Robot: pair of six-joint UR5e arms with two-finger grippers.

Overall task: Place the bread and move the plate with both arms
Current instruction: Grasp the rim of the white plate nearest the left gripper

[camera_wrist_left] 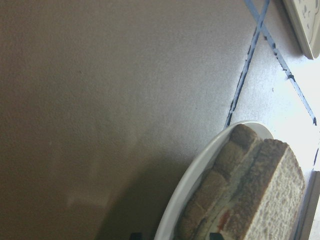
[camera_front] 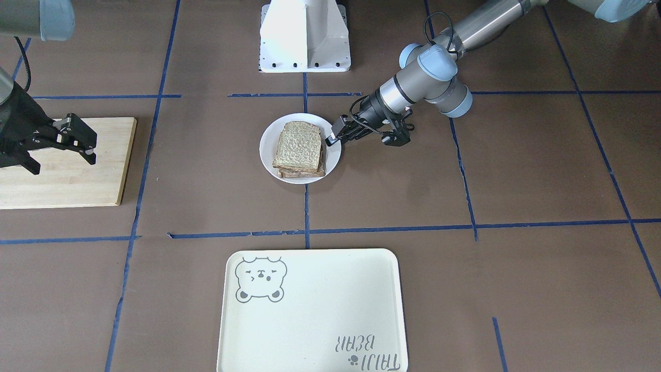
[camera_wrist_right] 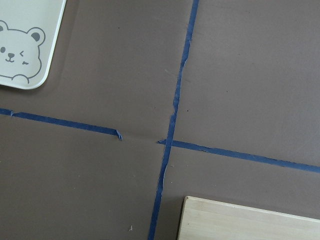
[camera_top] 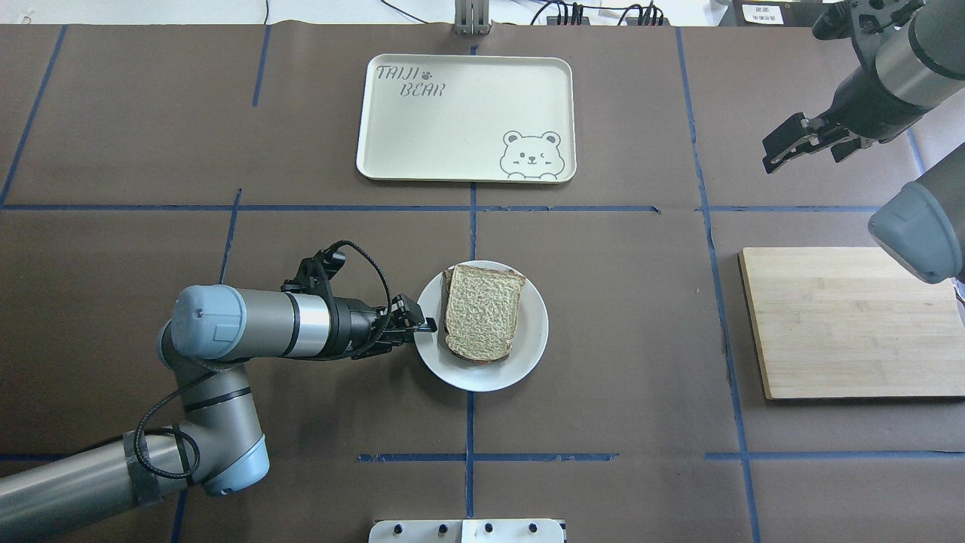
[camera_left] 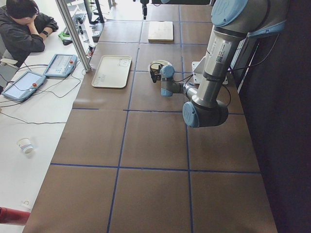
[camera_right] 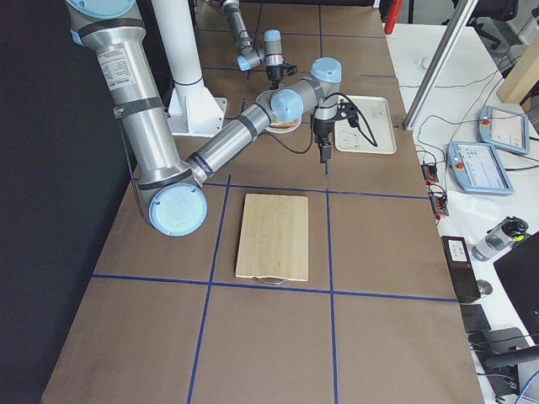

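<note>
The bread (camera_front: 298, 145) is the top slice of a stack lying on the small white plate (camera_front: 268, 155) at the table's middle; both also show in the overhead view, the bread (camera_top: 482, 309) and the plate (camera_top: 528, 354). My left gripper (camera_top: 424, 326) lies low at the plate's rim on the robot's left side and is partly open, closing at that rim. In the left wrist view the plate's rim (camera_wrist_left: 185, 185) runs between the finger tips, with the bread (camera_wrist_left: 270, 200) beside it. My right gripper (camera_top: 803, 154) is open and empty, held high above bare table beyond the wooden board.
A cream bear tray (camera_top: 467, 143) lies on the far side of the table from the robot, in line with the plate. A wooden cutting board (camera_top: 844, 324) lies on the robot's right, with nothing on it. Blue tape lines cross the brown table. The white robot base (camera_front: 304, 36) stands behind the plate.
</note>
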